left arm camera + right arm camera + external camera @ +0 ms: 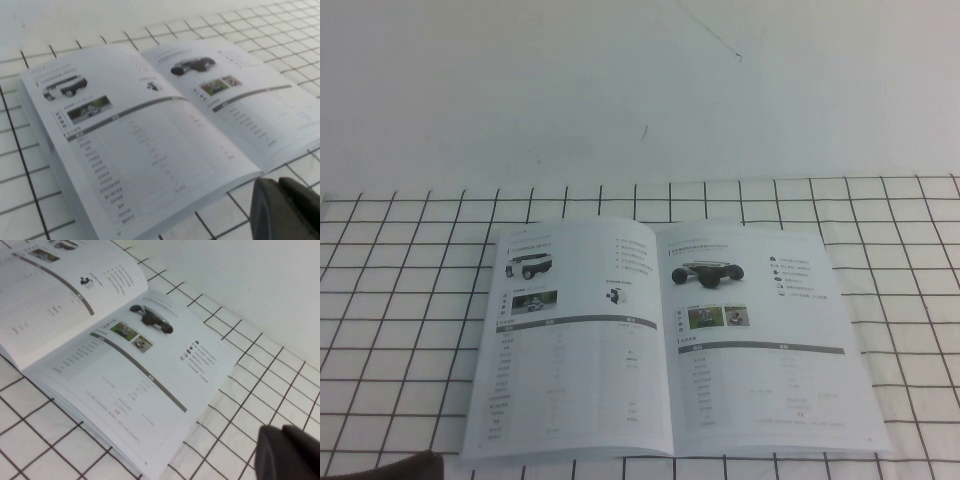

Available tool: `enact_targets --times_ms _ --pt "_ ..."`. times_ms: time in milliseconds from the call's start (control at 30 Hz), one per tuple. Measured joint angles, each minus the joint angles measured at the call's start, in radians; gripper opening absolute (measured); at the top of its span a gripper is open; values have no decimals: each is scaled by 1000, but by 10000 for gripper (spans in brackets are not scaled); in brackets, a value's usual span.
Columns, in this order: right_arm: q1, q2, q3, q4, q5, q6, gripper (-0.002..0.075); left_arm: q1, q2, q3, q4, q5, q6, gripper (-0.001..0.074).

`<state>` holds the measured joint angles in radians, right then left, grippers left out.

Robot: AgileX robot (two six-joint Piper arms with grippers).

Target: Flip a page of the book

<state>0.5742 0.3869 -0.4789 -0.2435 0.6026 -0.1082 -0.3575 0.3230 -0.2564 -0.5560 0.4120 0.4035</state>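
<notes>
Book [670,340]: lies open, lower centre, on gridded table [910,250].
Page [575,335]: flat, left half.
Left gripper [285,210]: near book's lower edge; finger state cannot tell.
Right gripper [290,452]: lower right, off the book; cannot tell.

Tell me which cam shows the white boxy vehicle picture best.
Left wrist view: the white boxy vehicle picture is largest there, on the book. The high view shows it small; the right wrist view shows only part of it. Left gripper and right gripper hover beside the book.

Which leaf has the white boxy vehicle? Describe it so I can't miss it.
On the gridded table lies the open book. The page is its left-hand leaf, with the white vehicle at its far corner; the facing leaf shows a dark robot. Left gripper and right gripper hang clear.
</notes>
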Motion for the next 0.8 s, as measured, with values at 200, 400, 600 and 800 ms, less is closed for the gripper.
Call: enact_targets --times_ms 200,400,600,800 --pt "0 0 0 2 11 0 0 0 0 89 0 0 0 -2" --pt "0 0 0 2 15 0 0 5 -66 176 11 0 0 -2" --pt "0 0 0 4 16 0 0 116 -248 260 49 -104 8 -2" --pt "0 0 0 4 17 0 0 235 -332 282 35 -239 15 -2"
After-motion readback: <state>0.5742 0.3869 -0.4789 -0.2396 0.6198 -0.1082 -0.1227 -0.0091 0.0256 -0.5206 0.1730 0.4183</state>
